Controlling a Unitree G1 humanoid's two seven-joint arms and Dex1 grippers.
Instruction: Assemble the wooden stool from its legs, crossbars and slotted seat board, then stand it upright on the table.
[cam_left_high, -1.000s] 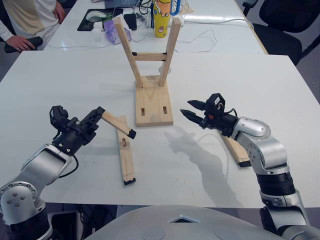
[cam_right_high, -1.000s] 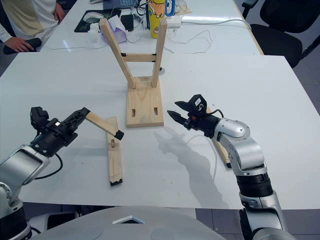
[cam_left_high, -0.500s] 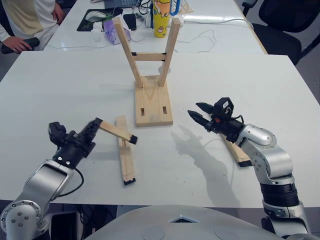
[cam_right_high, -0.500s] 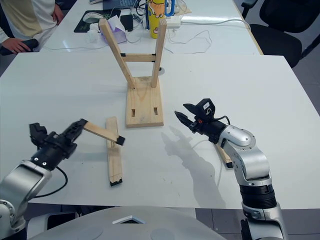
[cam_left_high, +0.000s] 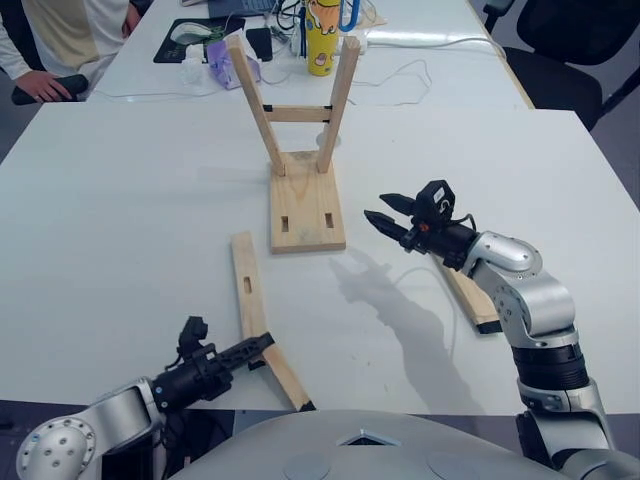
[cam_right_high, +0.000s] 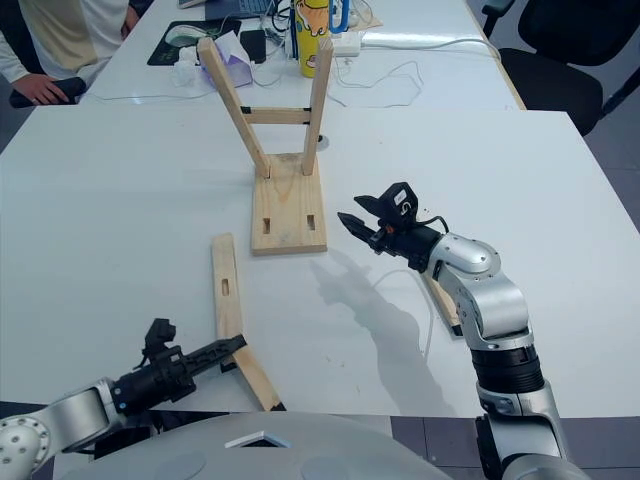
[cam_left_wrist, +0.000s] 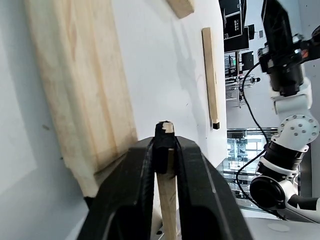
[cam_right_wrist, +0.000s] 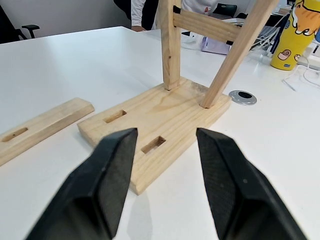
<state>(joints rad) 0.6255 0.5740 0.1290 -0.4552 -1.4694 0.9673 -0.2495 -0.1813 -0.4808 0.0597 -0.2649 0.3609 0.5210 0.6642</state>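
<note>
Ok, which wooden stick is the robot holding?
The stick at the table's front edge, clamped in the left gripper; the slotted stick lies loose.

Silver-grey arm shells (cam_left_high: 528, 292) join black joints. Right end effector (cam_left_high: 373, 206) and left end effector (cam_left_high: 262, 344) are matte black; a thin cable (cam_right_high: 428, 216) seemingly loops by the right wrist.

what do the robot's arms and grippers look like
The left arm and right arm are silver-grey metal with rounded joints. The left gripper and right gripper are black, each with two tapered pointed fingers. A thin black cable loops at the right wrist.
</note>
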